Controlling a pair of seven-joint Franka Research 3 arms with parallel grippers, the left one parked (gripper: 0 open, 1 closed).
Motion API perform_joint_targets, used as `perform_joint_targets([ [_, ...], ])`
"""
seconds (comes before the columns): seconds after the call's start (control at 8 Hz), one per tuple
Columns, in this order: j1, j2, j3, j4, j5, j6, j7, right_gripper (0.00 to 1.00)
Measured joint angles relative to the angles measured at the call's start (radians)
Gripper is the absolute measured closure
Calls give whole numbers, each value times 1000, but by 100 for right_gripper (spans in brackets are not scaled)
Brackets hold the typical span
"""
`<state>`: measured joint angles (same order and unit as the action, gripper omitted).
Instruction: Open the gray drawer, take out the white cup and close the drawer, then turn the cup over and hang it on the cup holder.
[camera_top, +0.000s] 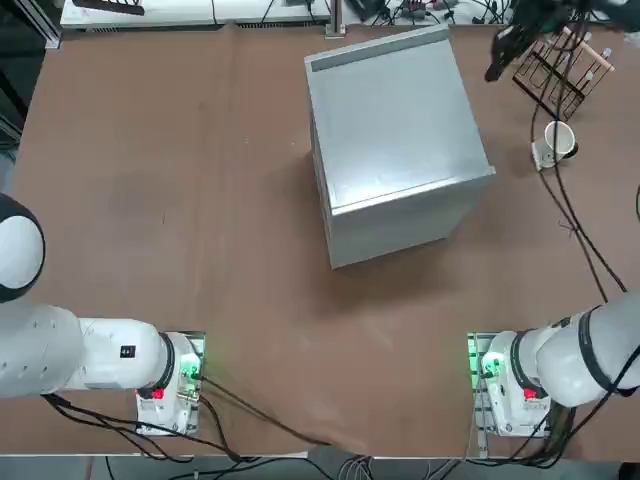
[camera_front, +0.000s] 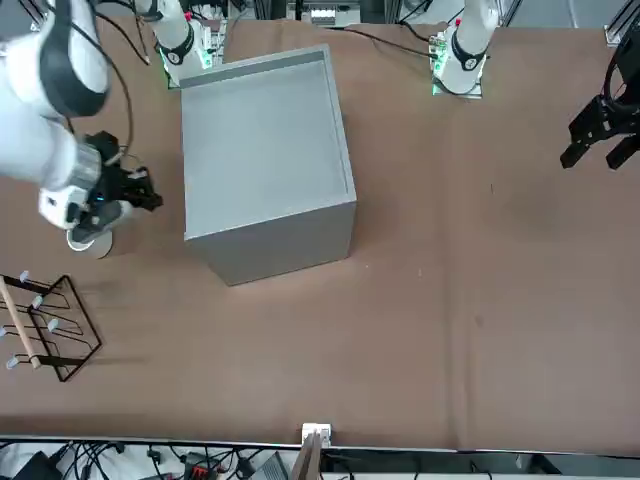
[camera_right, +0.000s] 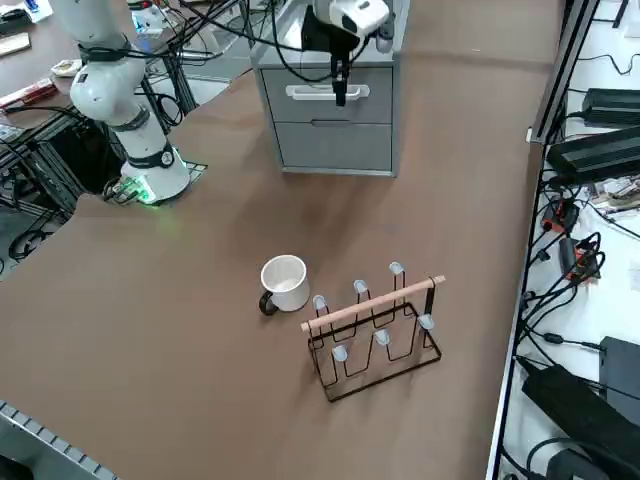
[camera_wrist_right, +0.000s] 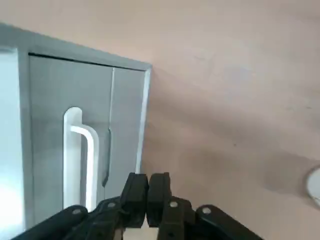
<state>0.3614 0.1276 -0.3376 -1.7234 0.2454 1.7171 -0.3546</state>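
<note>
The gray cabinet (camera_top: 395, 140) stands mid-table, and its gray drawer (camera_right: 300, 106) with a white handle (camera_wrist_right: 84, 145) is pushed in. My right gripper (camera_right: 340, 92) hovers just in front of that drawer face near the handle, fingers (camera_wrist_right: 136, 192) shut with nothing between them. The white cup (camera_right: 285, 282) stands mouth-up on the table beside the cup holder (camera_right: 375, 322), a dark rod rack with a light wooden bar. From overhead the cup (camera_top: 559, 139) lies near the table's right edge, with the holder (camera_top: 565, 62) behind it and the gripper (camera_top: 496, 62) between the cabinet and the holder.
A second drawer front (camera_right: 335, 146) sits below the handled one. The arm's black cable (camera_top: 570, 215) trails over the table past the cup. The parked left gripper (camera_front: 603, 130) hangs over the far side. Brown tabletop (camera_top: 180, 200) stretches left of the cabinet.
</note>
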Motion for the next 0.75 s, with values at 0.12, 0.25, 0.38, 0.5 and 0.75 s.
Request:
perform_joint_targets([
  [0.12, -22, -4, -1, 42, -29, -42, -2, 92],
  [0.25, -34, -8, -2, 85, -64, -79, -2, 84],
  [0.38, -42, -10, -6, 127, -89, -110, 0, 77],
  [0.5, -53, -12, -15, 160, -100, -133, 1, 70],
  [0.75, -69, -15, -41, 177, -109, -144, 1, 47],
])
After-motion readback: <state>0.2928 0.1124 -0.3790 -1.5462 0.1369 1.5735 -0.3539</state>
